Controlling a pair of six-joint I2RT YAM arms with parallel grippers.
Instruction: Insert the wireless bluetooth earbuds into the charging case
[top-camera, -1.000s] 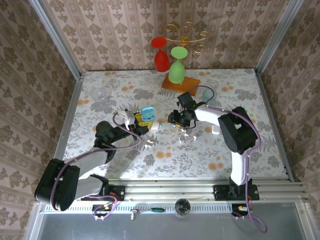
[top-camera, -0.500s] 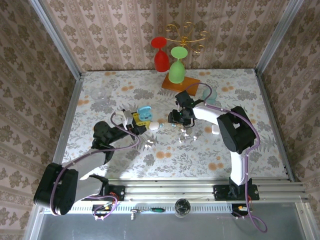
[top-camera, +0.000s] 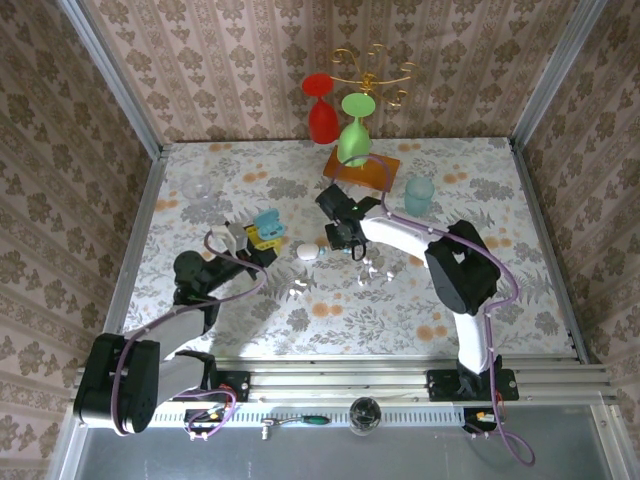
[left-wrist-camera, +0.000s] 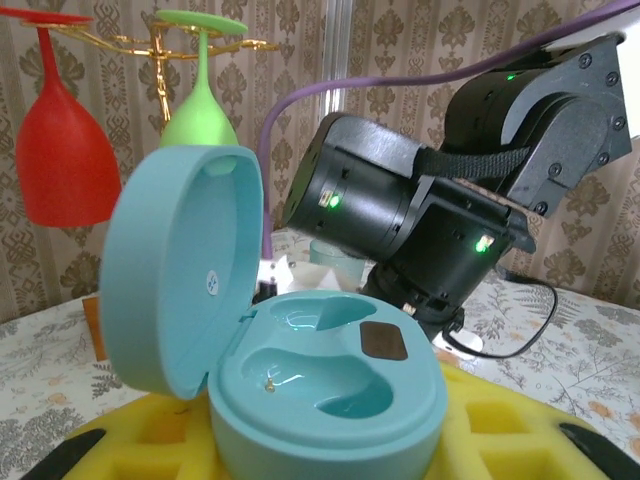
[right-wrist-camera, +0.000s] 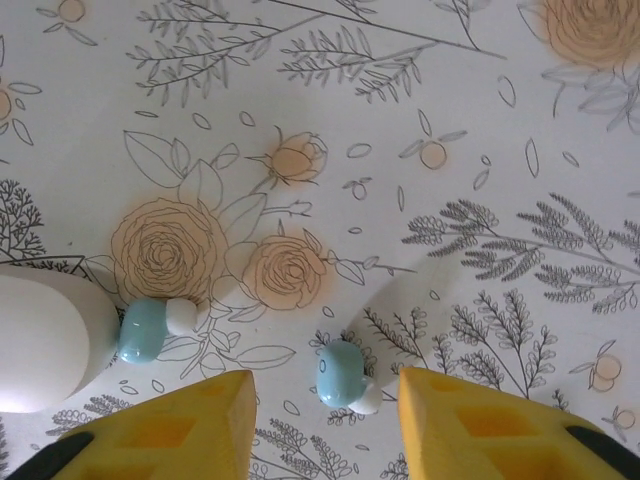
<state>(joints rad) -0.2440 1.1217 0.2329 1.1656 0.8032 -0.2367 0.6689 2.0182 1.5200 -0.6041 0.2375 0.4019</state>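
Left claw (left-wrist-camera: 325, 455) clamps the open blue case (left-wrist-camera: 330, 390); right claw (right-wrist-camera: 325, 405) open, straddling blue earbud (right-wrist-camera: 343, 375) on surface (right-wrist-camera: 450, 120).

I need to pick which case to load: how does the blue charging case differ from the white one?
The blue charging case stands open, lid up, wells empty; the white case looks closed. The blue charging case sits in the left claw; the white case lies on the table beside a blue earbud. Both are rounded and pebble-like.
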